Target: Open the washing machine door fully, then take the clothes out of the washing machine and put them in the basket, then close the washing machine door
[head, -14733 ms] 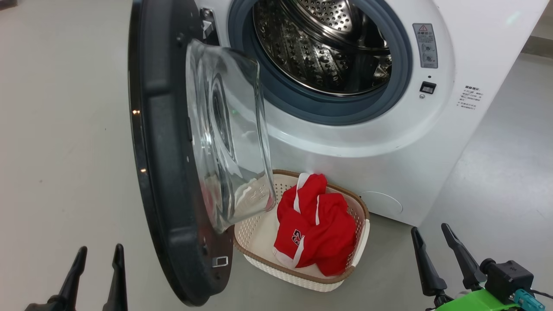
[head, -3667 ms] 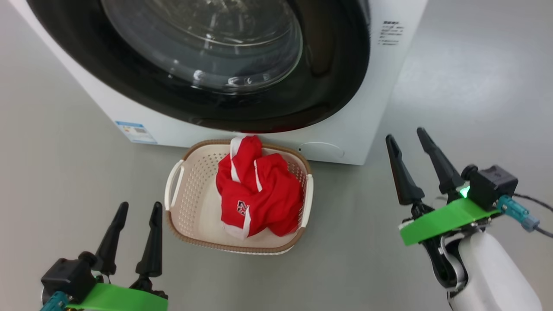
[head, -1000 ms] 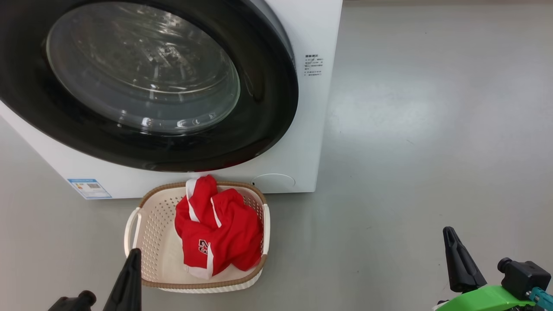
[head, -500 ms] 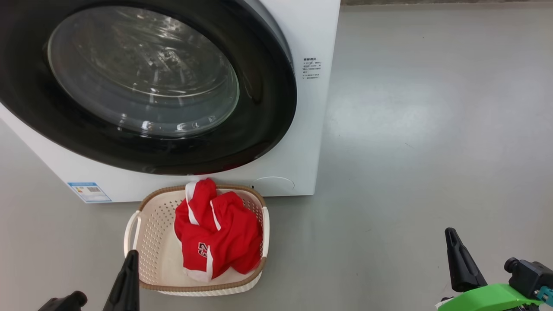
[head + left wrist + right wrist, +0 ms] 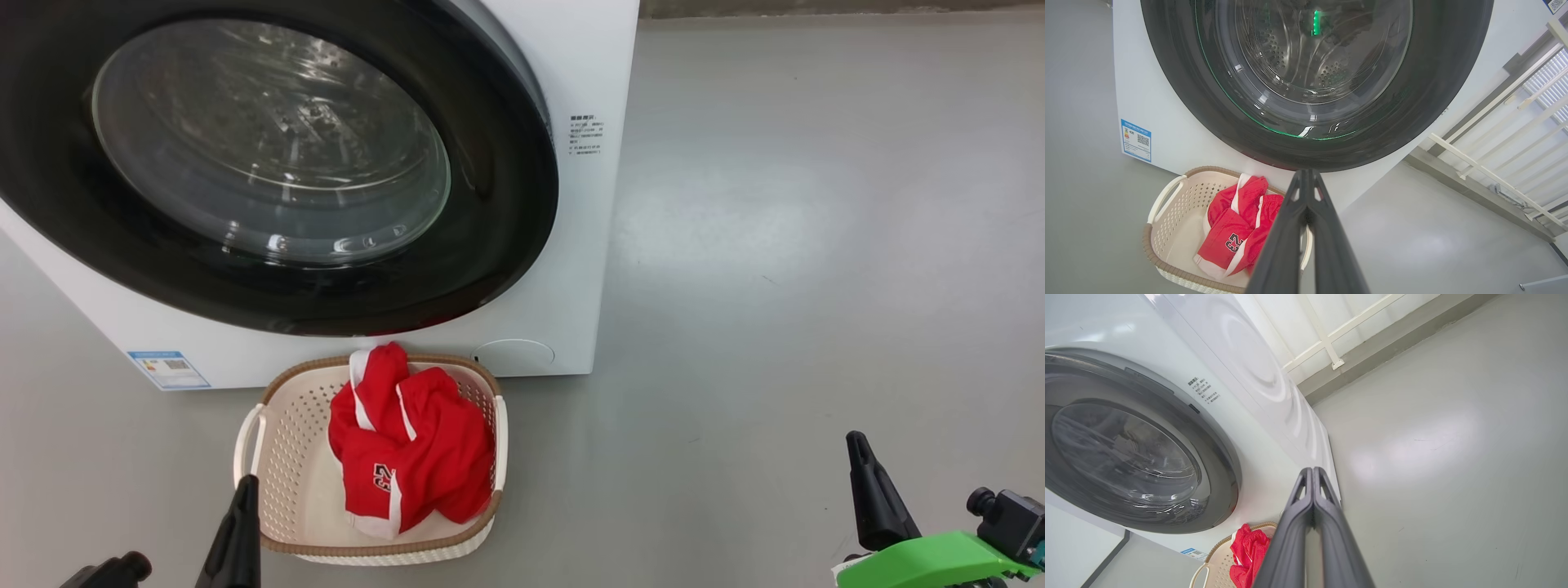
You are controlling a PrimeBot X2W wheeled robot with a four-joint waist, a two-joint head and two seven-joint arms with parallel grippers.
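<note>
The washing machine door (image 5: 482, 245) lies shut against the white washing machine (image 5: 596, 65), its clear window showing the steel drum (image 5: 1306, 53). On the floor in front stands the cream basket (image 5: 286, 490) holding the red clothes (image 5: 408, 457) with white trim and a 23 print. My left gripper (image 5: 241, 506) is shut and empty at the lower left, just in front of the basket's left corner. My right gripper (image 5: 865, 482) is shut and empty at the lower right, well clear of the basket. The wrist views show each pair of fingers (image 5: 1306, 192) (image 5: 1312, 486) pressed together.
A blue energy label (image 5: 167, 369) sits low on the machine's front. Grey floor (image 5: 816, 286) spreads wide to the right. White railing bars (image 5: 1502, 134) and a wall base run behind the machine.
Over the longer span the door went from wide open to shut. In the last second the view drifted slightly and both grippers stayed nearly still.
</note>
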